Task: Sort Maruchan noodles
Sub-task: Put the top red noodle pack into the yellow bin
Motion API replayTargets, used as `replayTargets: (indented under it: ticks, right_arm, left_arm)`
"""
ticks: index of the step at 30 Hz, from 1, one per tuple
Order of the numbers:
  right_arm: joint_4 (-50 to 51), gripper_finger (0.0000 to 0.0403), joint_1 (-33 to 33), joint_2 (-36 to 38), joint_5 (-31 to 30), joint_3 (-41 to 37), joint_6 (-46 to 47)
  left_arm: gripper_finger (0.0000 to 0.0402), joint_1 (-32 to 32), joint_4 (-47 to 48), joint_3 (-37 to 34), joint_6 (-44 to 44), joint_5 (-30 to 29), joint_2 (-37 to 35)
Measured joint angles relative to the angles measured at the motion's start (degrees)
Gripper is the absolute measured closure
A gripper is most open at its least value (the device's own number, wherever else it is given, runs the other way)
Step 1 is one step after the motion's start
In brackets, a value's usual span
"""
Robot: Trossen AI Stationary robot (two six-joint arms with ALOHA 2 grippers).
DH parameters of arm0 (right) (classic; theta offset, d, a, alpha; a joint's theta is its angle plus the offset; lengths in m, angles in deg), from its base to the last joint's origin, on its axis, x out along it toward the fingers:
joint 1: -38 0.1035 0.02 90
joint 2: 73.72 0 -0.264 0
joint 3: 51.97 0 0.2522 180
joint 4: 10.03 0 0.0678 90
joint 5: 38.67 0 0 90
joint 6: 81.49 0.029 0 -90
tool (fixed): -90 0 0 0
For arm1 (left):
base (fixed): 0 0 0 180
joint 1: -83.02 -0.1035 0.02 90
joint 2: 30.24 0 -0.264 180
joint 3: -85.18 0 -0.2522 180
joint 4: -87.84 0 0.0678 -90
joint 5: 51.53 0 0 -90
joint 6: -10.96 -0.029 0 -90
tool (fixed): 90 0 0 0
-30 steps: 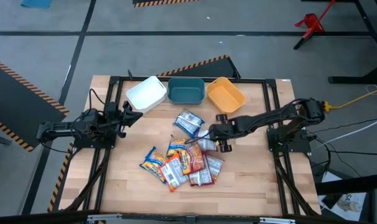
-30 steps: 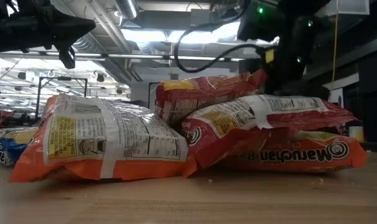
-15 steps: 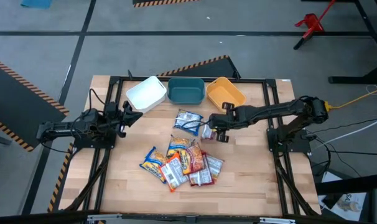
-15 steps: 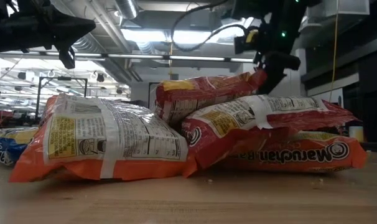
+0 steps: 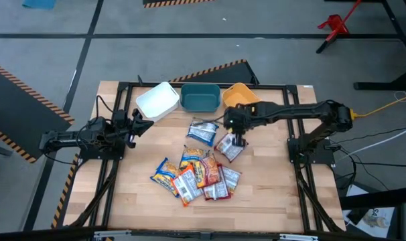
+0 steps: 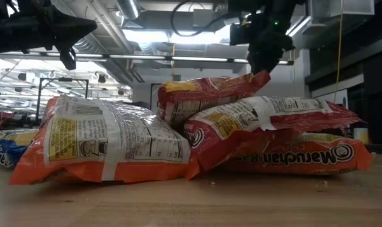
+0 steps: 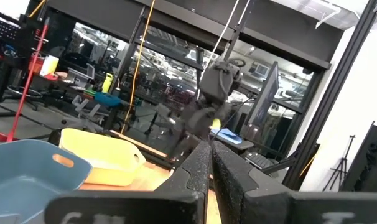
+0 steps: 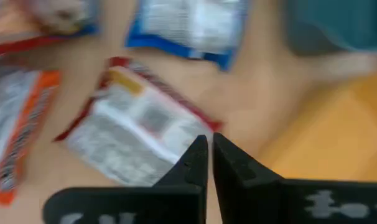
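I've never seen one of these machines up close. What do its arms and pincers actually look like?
Both arms are dark, jointed tubes on black frames. The right arm carries black cables along it. Each ends in a two-finger gripper: the right gripper and left gripper have flat, black, wedge-shaped fingers that taper to narrow tips.

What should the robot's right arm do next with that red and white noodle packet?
Probably pick it up and carry it to the orange plastic bin, then let go. The right gripper is shut, with nothing in it, above the red-edged plastic noodle packet, which lies on the table.
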Motion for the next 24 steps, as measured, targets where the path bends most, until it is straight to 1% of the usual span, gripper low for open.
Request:
replayTargets:
  ticks: [2,5,7,9,12,14,16,18,24]
  right_arm:
    - [-2.17,0.0367,0.63,-0.02,3.94,-1.7,-1.53]
    - [-3.3,0.031,0.68,-0.02,5.02,-4.3,-1.48]
    - [-3.12,0.0255,0.58,-0.02,4.2,-6.37,-0.5]
    - [-2.78,0.0192,0.5,-0.02,4.07,-8.46,0.43]
    - [-3.38,0.0101,0.57,-0.02,7.49,-11.79,1.98]
    - [-4.53,0.0058,0.63,-0.02,8.72,-13.63,4.17]
    - [-5.6,0.0032,0.62,-0.02,9.1,-15.32,5.77]
    - [-7.03,0.002,0.59,-0.02,8.83,-16.95,5.91]
    - [-13.09,0.0019,0.57,-1.5,6.62,-20.88,4.46]
  left_arm:
    - [0.039,0.0,0.02,0.0,-0.02,-0.31,0.0]
    - [0.039,0.0,0.03,0.0,-0.56,-0.7,0.0]
    - [0.039,0.0,0.21,0.0,-1.24,-0.72,0.0]
    - [0.039,0.0,0.85,0.0,-1.51,-1.1,0.0]
    - [0.039,0.0,2.06,0.0,-1.55,-2.25,0.0]
    - [0.039,0.0,2.69,0.0,-1.55,-3.09,0.0]
    - [0.039,0.0,2.62,0.0,-1.74,-3.32,0.0]
    - [0.039,0.0,2.62,0.0,-1.94,-3.34,0.0]
    - [0.039,-0.01,2.62,0.0,-1.96,-4.65,0.0]
